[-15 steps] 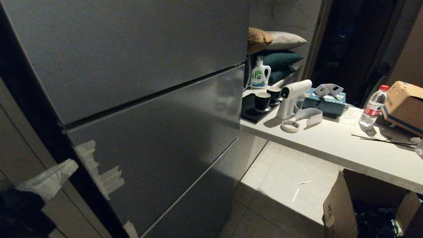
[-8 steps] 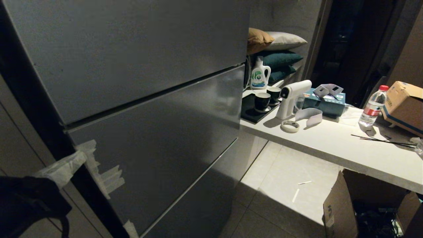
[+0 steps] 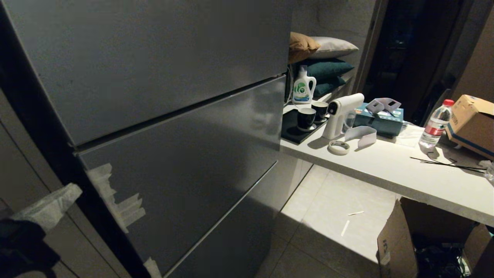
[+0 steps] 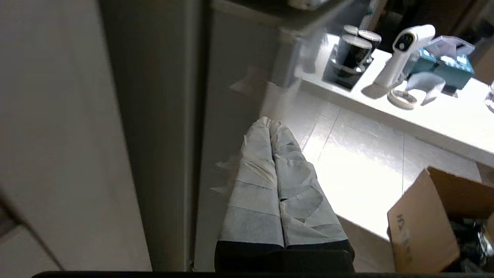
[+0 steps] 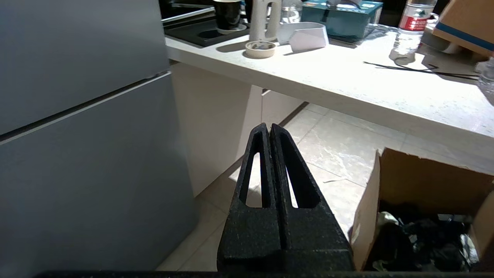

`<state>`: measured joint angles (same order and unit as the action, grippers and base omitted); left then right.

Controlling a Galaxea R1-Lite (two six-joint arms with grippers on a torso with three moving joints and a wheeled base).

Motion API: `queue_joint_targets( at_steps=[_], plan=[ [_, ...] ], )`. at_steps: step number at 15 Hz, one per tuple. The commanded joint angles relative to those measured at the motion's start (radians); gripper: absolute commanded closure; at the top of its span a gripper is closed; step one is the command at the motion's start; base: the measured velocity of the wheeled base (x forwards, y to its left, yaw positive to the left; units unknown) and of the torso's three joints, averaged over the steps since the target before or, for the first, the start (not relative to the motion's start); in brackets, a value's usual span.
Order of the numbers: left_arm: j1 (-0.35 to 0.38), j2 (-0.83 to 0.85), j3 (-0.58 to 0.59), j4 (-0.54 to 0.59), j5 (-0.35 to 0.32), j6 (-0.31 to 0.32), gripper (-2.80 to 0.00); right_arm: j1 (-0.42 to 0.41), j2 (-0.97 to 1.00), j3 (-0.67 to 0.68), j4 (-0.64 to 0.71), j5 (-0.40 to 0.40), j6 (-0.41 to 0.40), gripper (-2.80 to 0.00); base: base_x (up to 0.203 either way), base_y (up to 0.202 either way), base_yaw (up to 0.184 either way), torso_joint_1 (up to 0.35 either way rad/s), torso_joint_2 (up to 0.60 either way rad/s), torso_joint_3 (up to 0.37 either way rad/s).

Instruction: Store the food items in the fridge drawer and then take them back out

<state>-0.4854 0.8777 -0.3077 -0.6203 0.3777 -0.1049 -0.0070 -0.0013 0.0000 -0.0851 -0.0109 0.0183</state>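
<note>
The fridge (image 3: 173, 127) stands closed, its flat dark grey panels filling the left of the head view. The fridge drawer and the food items are out of view. My left gripper (image 3: 71, 191), fingers wrapped in white tape, is shut with nothing in it. It hangs at the lower left, just beside the fridge's left edge, near strips of pale tape (image 3: 115, 202) on the middle panel. In the left wrist view the left gripper (image 4: 270, 122) points along the fridge side (image 4: 227, 116). My right gripper (image 5: 269, 127), black, is shut and empty, low over the tiled floor.
A white counter (image 3: 405, 173) runs to the right of the fridge with two dark cups (image 3: 307, 117), a white spray gun (image 3: 341, 114), a tape roll (image 3: 339, 147), a teal tissue box (image 3: 380, 119) and a water bottle (image 3: 436, 125). An open cardboard box (image 3: 397, 239) sits on the floor.
My left gripper swung right toward the fridge's edge half a second ago, then drew back left to about where it started. Both grippers stayed shut.
</note>
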Motion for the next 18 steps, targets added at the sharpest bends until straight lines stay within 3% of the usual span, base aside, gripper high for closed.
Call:
queue_joint_targets(
  at_steps=[1,5,16,18],
  plan=[
    [0.008,-0.025,0.005,-0.004,0.009,-0.001,0.0,0.001,0.001,0.031,-0.001,0.0,0.0,0.0,0.0,0.0,0.0,0.0,0.0,0.0],
    [0.064,0.055,-0.006,-0.006,0.022,0.0,0.0,0.0,0.001,0.031,-0.001,0.0,0.0,0.0,0.0,0.0,0.0,0.0,0.0,0.0],
    [0.07,0.184,-0.064,-0.016,0.023,-0.007,0.0,0.001,0.001,0.031,-0.001,-0.001,0.0,0.0,0.0,0.0,0.0,0.0,0.0,0.0],
    [0.065,0.178,-0.058,-0.015,-0.006,-0.009,0.0,0.001,0.001,0.031,-0.001,-0.001,0.0,0.0,0.0,0.0,0.0,0.0,0.0,0.0]
  ],
)
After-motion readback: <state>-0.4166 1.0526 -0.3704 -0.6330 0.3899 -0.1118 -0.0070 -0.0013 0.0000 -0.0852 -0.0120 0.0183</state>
